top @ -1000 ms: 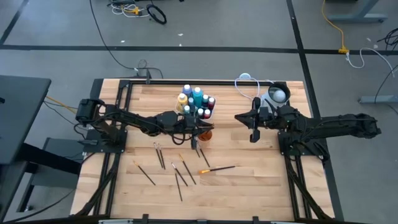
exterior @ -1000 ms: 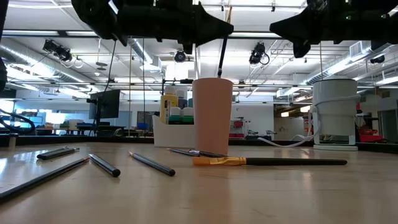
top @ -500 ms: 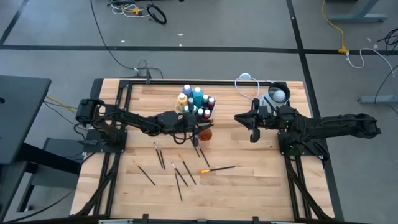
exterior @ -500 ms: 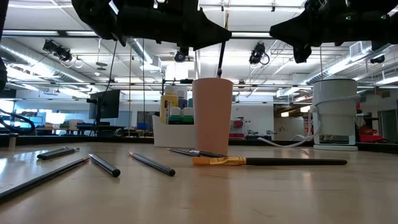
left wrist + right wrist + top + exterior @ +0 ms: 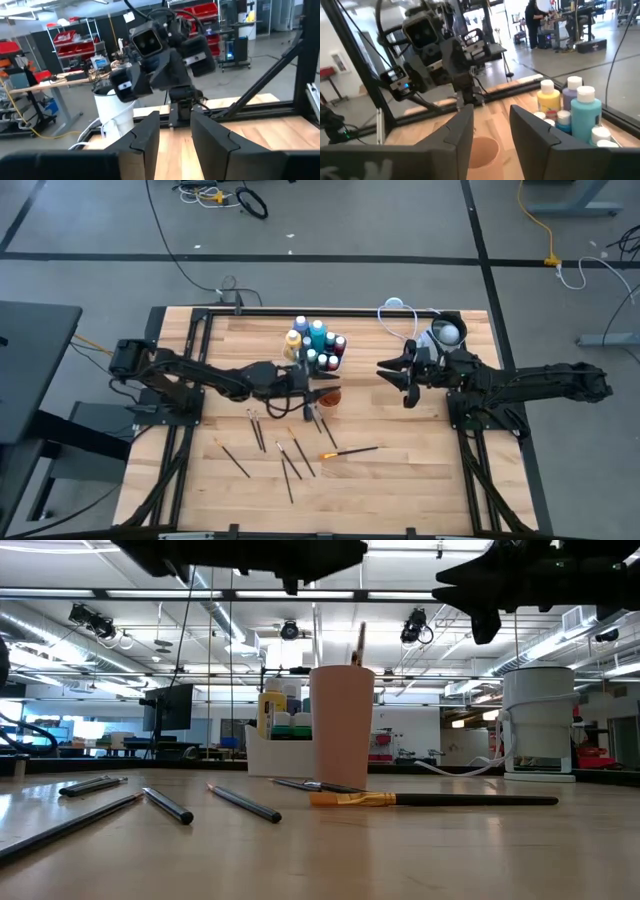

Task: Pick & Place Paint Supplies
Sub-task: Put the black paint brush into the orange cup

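Wood-plank table (image 5: 400, 465), loose brushes (image 5: 285, 452) at 6 o'clock, left gripper (image 5: 318, 394) and right gripper (image 5: 403, 373) fingers parted, empty, workshop shelving beyond.

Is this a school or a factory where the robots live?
Probably a robotics lab or workshop, not a school: shelves of red parts bins, bare ceiling pipes, and cables lying on the floor.
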